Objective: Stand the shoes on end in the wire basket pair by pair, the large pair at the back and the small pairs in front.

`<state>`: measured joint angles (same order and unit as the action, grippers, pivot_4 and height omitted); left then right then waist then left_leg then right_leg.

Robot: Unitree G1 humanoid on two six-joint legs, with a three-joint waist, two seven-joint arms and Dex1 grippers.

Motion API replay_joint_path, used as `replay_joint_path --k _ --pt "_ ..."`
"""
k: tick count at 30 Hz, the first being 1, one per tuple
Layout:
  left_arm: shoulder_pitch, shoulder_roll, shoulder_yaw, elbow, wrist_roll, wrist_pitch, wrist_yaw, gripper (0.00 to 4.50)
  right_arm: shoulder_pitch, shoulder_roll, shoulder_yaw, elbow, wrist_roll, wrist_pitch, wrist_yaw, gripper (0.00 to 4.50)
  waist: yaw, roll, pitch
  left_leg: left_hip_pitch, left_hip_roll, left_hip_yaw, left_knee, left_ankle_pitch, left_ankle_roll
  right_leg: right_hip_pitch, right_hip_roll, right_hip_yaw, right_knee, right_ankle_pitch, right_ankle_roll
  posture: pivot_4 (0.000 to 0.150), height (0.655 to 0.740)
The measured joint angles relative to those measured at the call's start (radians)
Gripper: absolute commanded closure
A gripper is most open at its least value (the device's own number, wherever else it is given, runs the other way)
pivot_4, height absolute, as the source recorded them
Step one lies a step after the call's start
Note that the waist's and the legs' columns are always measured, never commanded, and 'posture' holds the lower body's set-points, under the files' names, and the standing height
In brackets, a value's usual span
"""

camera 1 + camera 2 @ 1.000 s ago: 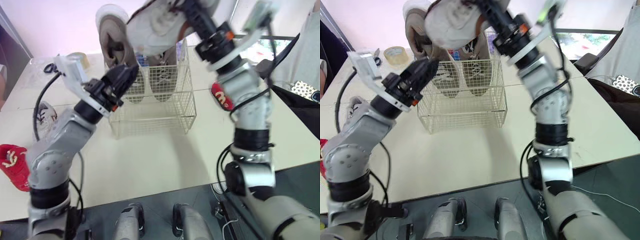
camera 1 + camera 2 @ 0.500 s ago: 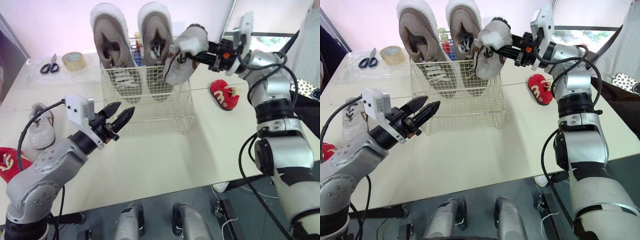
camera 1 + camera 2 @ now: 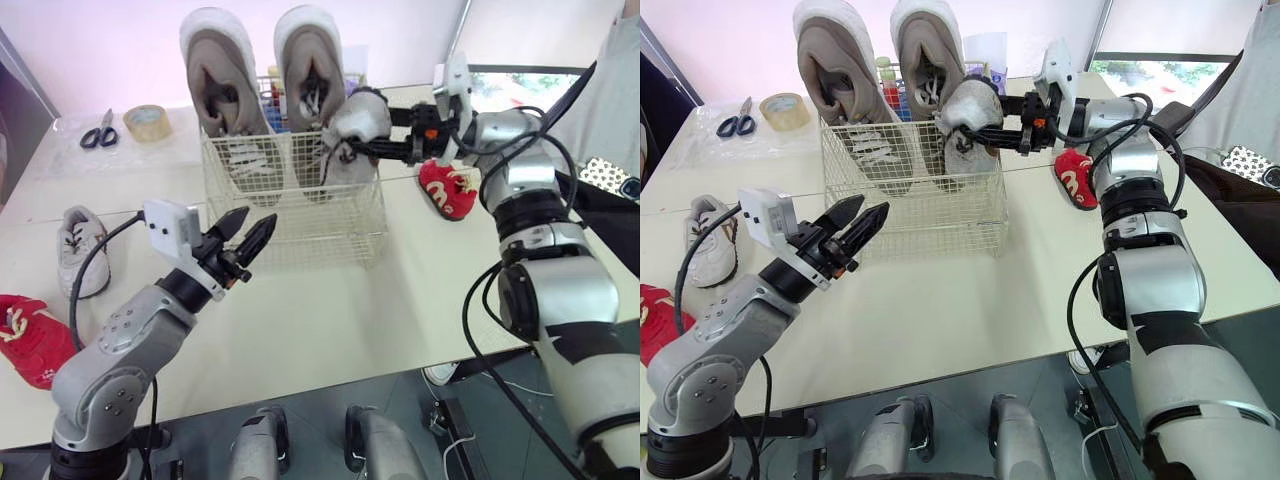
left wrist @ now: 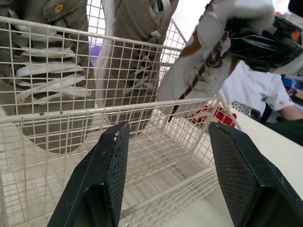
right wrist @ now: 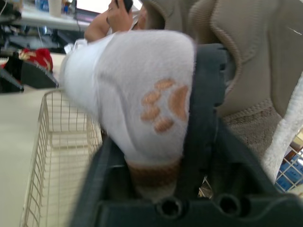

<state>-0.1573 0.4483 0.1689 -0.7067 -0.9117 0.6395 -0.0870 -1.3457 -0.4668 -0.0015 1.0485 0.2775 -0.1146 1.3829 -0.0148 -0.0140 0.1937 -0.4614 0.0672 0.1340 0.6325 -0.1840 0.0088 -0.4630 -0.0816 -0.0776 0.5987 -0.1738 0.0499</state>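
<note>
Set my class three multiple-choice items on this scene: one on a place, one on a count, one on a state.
1. Where do the large shoes stand?
A. at the back of the wire basket
B. on the floor
C. on a chair

2. How many red shoes lie on the table?
A. one
B. two
C. four

3. The left gripper is:
A. open and empty
B. shut on a shoe
C. shut on a lace

Answers:
1 A: both stand on end in its rear half.
2 B: one lies right of the basket, one near the table's left edge.
3 A: its fingers stand apart with nothing between them.
</note>
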Motion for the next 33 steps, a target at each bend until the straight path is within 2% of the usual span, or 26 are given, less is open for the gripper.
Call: replay_joint_path --k 1,2,14,18,21,23,26,28,31,33 --pt "-0.002 -0.002 0.0 0.001 0.005 0.0 -0.001 1.83 0.0 0.0 -0.008 0.009 -0.001 -0.005 -0.005 0.27 0.0 0.0 0.0 0.0 0.0 0.0 0.0 0.0 0.0 0.0 0.0 0.0 0.0 0.001 0.001 0.15 0.74" --pt "-0.003 -0.002 0.001 0.001 0.009 0.0 -0.001 1.83 0.0 0.0 -0.013 0.019 -0.002 -0.015 -0.011 0.04 0.0 0.0 0.0 0.0 0.0 0.0 0.0 0.0 0.0 0.0 0.0 0.0 0.0 0.001 0.001 0.15 0.74" --pt "-0.003 0.012 0.017 0.027 0.006 0.003 -0.035 1.83 0.0 -0.027 -0.018 0.04 -0.056 -0.05 0.0 0.04 -0.001 0.0 0.0 0.001 0.0 0.0 0.002 0.0 0.0 0.001 0.0 0.0 0.001 0.0 0.0 0.15 0.74" --pt "-0.017 0.038 0.073 0.025 -0.036 0.015 -0.012 1.83 -0.001 -0.064 -0.056 0.031 -0.049 -0.001 -0.002 0.04 0.002 0.0 0.0 0.0 0.0 -0.001 0.002 0.0 0.0 0.001 0.0 0.0 0.001 0.001 0.0 0.15 0.74" --pt "-0.022 0.078 0.155 0.017 -0.129 0.035 0.026 1.01 -0.004 -0.108 -0.106 -0.025 -0.008 0.078 -0.004 0.0 0.001 0.0 0.0 0.0 0.0 -0.001 0.002 0.0 -0.001 0.001 -0.001 0.0 0.0 0.0 0.0 0.15 0.74" --pt "-0.041 0.123 0.228 0.024 -0.208 0.044 0.061 0.02 0.001 -0.134 -0.133 -0.117 0.044 0.187 0.009 0.0 0.001 0.0 0.0 0.0 0.0 -0.001 0.001 0.0 -0.001 0.0 -0.001 0.0 0.001 0.0 0.0 0.15 0.74" --pt "-0.13 0.307 0.386 0.131 -0.226 0.083 0.151 0.02 0.035 -0.189 -0.167 -0.422 0.191 0.495 0.018 0.0 0.002 0.0 0.0 0.0 0.001 -0.003 0.0 0.001 -0.002 -0.001 0.0 -0.001 0.003 0.0 0.0 0.15 0.74" --pt "-0.176 0.428 0.435 0.26 -0.149 0.125 0.207 0.02 0.092 -0.222 -0.163 -0.667 0.293 0.685 0.015 0.0 0.0 0.0 -0.001 0.003 0.001 -0.003 -0.002 0.0 -0.002 0.0 0.0 -0.002 0.003 0.0 0.0 0.15 0.74" --pt "-0.2 0.578 0.387 0.456 -0.008 0.189 0.195 0.02 0.219 -0.229 -0.117 -0.95 0.395 0.857 -0.002 0.0 0.0 0.0 -0.001 0.004 0.001 -0.002 -0.002 0.0 -0.002 0.0 -0.002 -0.003 0.003 0.0 -0.001 0.15 0.74" --pt "-0.216 0.622 0.326 0.571 0.066 0.224 0.157 0.02 0.306 -0.236 -0.06 -1.086 0.421 0.913 -0.007 0.0 0.003 0.0 -0.001 0.003 0.002 0.0 -0.002 0.0 -0.002 -0.003 -0.005 -0.005 0.001 0.002 -0.004 0.15 0.74"
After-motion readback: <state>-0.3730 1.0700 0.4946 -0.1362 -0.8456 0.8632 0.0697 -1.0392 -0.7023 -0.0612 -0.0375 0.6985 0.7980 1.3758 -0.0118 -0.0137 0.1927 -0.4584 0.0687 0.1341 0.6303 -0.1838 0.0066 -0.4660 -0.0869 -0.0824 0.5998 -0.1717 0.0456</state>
